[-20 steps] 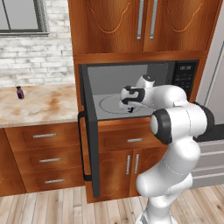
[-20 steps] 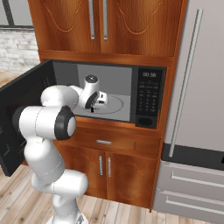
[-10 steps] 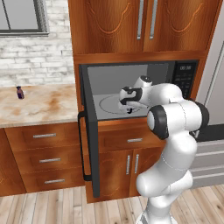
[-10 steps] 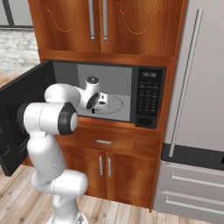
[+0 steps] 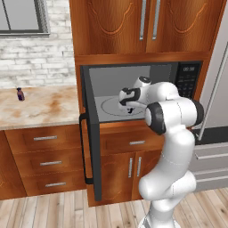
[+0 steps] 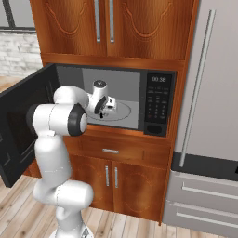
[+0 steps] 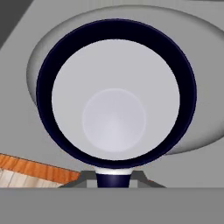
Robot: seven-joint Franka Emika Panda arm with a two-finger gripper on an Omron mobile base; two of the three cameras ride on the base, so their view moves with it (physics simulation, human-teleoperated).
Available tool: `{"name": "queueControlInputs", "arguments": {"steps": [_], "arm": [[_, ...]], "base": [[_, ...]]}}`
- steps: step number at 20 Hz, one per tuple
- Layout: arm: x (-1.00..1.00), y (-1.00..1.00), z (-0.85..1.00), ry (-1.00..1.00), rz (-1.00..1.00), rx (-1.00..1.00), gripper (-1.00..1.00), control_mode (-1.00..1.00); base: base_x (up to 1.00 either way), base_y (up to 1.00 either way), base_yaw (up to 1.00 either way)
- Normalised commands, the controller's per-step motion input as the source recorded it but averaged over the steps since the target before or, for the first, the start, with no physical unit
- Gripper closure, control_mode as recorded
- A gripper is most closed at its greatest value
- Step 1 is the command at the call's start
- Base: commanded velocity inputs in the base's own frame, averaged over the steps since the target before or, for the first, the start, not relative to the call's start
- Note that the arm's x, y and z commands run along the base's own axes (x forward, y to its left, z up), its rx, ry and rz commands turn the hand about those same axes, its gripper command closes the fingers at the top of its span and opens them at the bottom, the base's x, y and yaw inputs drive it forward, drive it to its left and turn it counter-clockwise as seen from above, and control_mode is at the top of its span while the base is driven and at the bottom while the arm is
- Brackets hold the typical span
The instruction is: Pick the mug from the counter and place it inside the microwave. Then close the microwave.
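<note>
Gripper (image 5: 129, 106) pinching the mug (image 7: 116, 94) by its handle from above, held upright inside the microwave (image 6: 153, 100) just over the round turntable (image 5: 111, 107), likely for setting down level, with the door (image 5: 90, 133) swung wide for later closing.

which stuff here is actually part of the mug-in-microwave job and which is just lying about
Part of the job:
- white mug with dark blue rim, gripped by the claw
- black built-in microwave, its windowed door open
- beige marble-look counter

Just lying about:
- tiny dark purple bottle
- steel fridge
- upper wooden cabinets
</note>
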Motion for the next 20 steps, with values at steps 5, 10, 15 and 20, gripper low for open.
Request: {"name": "queueControlInputs", "arguments": {"steps": [5, 10, 15, 20], "arm": [[0.35, 0.0, 0.0, 0.0, 0.0, -0.01, 1.0, -1.0], [0.13, 0.0, -0.07, 0.0, 0.0, 0.0, 1.0, -1.0], [0.04, 0.0, -0.15, 0.0, 0.0, 0.0, 1.0, -1.0], [0.17, 0.0, -0.18, 0.0, 0.0, 0.0, 1.0, -1.0]], "base": [[0.0, 0.0, 0.0], [0.0, 0.0, 0.0], [0.0, 0.0, 0.0], [0.0, 0.0, 0.0]]}}
